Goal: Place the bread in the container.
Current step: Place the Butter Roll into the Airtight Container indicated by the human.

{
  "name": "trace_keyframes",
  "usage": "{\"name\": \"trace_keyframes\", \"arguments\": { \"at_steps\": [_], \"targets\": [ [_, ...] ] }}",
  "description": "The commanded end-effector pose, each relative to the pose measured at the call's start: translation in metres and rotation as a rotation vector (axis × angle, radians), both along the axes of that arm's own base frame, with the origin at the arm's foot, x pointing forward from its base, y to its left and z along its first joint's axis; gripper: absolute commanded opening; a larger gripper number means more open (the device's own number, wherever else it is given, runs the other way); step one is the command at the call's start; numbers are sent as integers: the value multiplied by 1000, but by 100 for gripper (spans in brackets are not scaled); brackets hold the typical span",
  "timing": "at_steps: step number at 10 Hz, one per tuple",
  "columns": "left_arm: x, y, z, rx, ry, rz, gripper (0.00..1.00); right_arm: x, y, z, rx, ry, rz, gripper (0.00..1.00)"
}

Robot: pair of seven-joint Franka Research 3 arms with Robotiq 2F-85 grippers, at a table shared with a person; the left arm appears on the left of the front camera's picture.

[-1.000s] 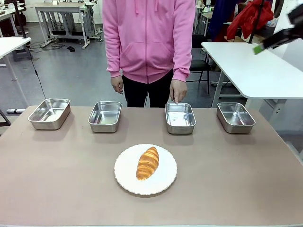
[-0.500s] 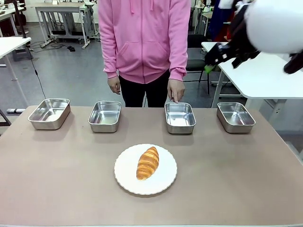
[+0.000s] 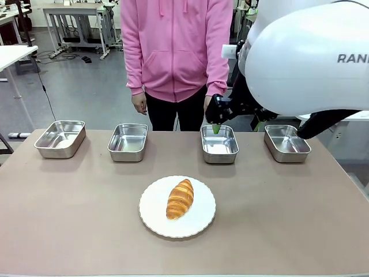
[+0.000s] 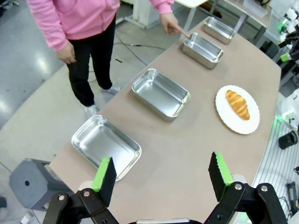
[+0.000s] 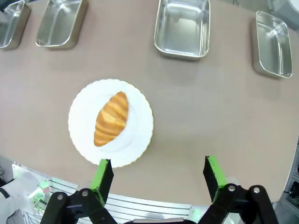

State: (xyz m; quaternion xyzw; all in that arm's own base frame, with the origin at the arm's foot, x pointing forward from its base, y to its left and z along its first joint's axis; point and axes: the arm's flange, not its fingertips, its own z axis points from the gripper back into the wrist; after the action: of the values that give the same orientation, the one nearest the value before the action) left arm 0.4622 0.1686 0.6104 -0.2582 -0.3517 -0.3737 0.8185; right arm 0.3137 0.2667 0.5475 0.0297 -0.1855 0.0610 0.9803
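Bread [image 3: 180, 198] sits on your white plate [image 3: 202, 222]; right arm [image 3: 311, 57] hangs high over the desk [image 3: 288, 219], wrist facing down, jaws spread, empty; left jaws likewise spread.

**Tally by kind**

Pans, four, all steel and alike: left pan [image 3: 57, 152], second pan [image 3: 127, 156], third pan [image 3: 219, 159], right pan [image 3: 286, 157]. Plate [image 3: 153, 209], one, white and round. Bread [image 3: 180, 198], one. Table [image 3: 288, 231], one. Person [image 3: 176, 46], one. Grippers, two: left gripper [image 4: 161, 163] and right gripper [image 5: 157, 163], each with two green-padded fingers, so four fingers in all.
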Motion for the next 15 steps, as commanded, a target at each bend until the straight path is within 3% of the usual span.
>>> {"name": "trace_keyframes", "arguments": {
  "at_steps": [1,5,7,10,12,15],
  "targets": [
    [-1,0,1,-1,-11,-10,100,3,-11,12,-12,-47,1,100],
    [-1,0,1,-1,-11,-10,100,2,-8,10,-3,-27,-8,100],
    [-1,0,1,-1,-11,-10,100,26,31,-34,53,43,-33,100],
    [-1,0,1,-1,-11,-10,100,35,75,-98,89,111,-71,100],
    [-1,0,1,-1,-11,-10,100,26,102,-134,122,162,-113,100],
    [-1,0,1,-1,-11,-10,100,7,127,-160,53,232,-198,100]
  ]
}}
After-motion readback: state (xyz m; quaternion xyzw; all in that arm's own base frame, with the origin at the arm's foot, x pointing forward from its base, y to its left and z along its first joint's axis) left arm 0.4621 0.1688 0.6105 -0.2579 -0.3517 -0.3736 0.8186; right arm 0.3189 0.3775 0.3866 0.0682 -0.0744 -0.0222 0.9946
